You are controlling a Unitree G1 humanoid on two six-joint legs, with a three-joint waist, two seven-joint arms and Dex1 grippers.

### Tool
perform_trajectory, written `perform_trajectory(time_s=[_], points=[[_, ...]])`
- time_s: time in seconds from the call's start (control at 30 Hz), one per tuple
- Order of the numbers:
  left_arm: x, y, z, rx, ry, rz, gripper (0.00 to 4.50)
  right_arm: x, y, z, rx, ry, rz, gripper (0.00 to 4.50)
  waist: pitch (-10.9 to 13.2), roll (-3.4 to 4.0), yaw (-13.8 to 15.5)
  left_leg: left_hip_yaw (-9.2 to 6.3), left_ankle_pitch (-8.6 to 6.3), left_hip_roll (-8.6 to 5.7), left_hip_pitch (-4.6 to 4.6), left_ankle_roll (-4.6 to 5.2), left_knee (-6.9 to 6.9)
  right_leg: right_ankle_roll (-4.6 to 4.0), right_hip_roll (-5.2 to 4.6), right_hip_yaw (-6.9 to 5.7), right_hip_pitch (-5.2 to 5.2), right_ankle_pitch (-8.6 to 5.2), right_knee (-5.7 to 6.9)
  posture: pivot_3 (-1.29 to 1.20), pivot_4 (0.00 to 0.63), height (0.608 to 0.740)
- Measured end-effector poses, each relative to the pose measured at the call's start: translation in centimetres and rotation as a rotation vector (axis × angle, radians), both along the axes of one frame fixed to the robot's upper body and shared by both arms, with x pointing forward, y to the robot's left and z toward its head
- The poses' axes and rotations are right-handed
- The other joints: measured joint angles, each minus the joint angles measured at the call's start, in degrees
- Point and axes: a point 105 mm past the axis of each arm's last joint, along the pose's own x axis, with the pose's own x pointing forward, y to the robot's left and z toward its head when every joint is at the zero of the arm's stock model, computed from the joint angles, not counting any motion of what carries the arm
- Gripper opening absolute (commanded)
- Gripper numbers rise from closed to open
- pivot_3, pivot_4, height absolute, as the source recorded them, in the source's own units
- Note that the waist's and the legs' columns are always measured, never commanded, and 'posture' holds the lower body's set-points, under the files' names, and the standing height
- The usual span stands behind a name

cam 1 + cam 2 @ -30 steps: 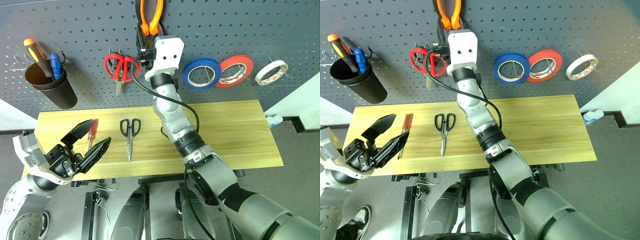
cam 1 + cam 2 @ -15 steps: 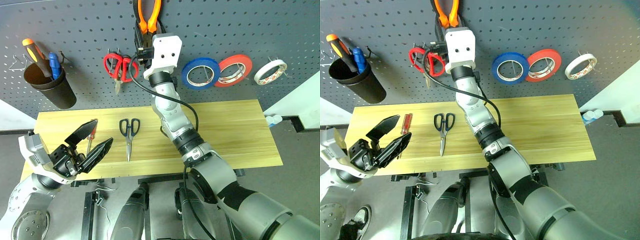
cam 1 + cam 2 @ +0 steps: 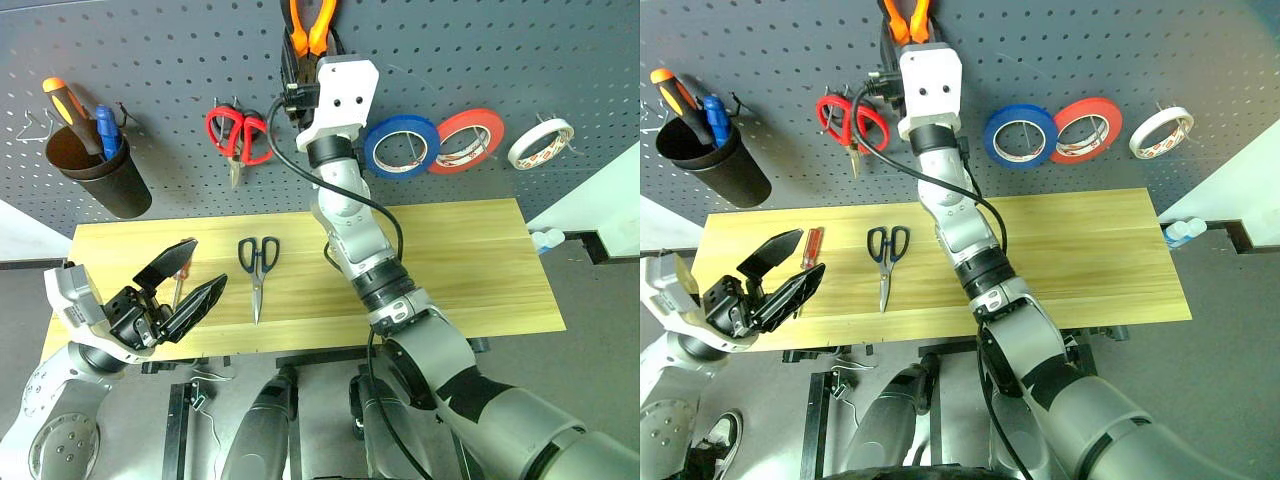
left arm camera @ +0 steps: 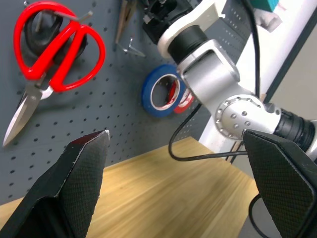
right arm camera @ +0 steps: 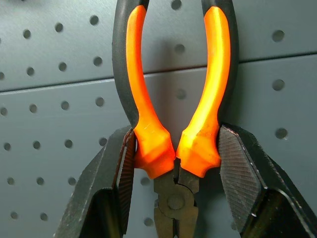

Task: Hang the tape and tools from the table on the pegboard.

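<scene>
A: Right gripper [image 5: 173, 163]?
B: Clamped on the pliers [image 5: 171, 99], held against the pegboard [image 3: 180, 80].

A: Around it?
B: Red scissors [image 3: 238, 133] at 9 o'clock; blue roll [image 3: 402, 145], red roll [image 3: 468, 140], tape [image 3: 541, 143] at 3 o'clock.

A: Left gripper [image 3: 178, 290]?
B: Spread wide, empty, over the table [image 3: 470, 260]. Screwdriver [image 3: 181, 275] between its fingers; dark-handled scissors [image 3: 259, 268] at 3 o'clock.

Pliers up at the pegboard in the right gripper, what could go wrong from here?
1. The right gripper clamps the pliers near the pivot; no hook shows between the handles, so releasing now might drop them.
2. The red-handled scissors hang close beside that gripper; a sideways move could knock them off the pegboard.
</scene>
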Motion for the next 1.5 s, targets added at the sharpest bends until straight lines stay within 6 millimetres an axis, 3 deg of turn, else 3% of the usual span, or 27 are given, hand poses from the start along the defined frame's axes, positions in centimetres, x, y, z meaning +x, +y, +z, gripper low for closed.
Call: perform_trajectory(time_s=[0.6, 1.07, 1.5], points=[[0.2, -0.4, -0.1, 0.003, -0.014, -0.021, 4.5, -0.3, -0.8, -0.3, -0.033, 0.025, -0.015, 2.09, -0.01, -0.02, 0.21, -0.02, 0.03, 0.0, -0.02, -0.06, -0.08, 0.0, -0.01, -0.03, 0.01, 0.0, -0.11, 0.06, 0.327, 0.715], [0.4, -0.6, -1.2, -0.004, 0.011, -0.029, 4.5, -0.9, 0.1, -1.0, -0.081, 0.077, 0.161, 2.09, -0.02, -0.03, -0.23, 0.01, 0.07, 0.03, -0.02, -0.12, -0.27, -0.01, 0.0, -0.02, -0.1, 0.01, -0.12, 0.05, 0.312, 0.715], [0.6, -0.2, -2.0, -0.003, 0.032, -0.035, 4.5, -0.9, -0.1, -0.8, -0.069, 0.077, 0.155, 2.09, -0.02, -0.04, -0.21, 0.02, 0.14, 0.04, -0.02, -0.23, -0.31, -0.02, -0.01, -0.02, -0.13, 0.01, -0.13, 0.04, 0.309, 0.715]])
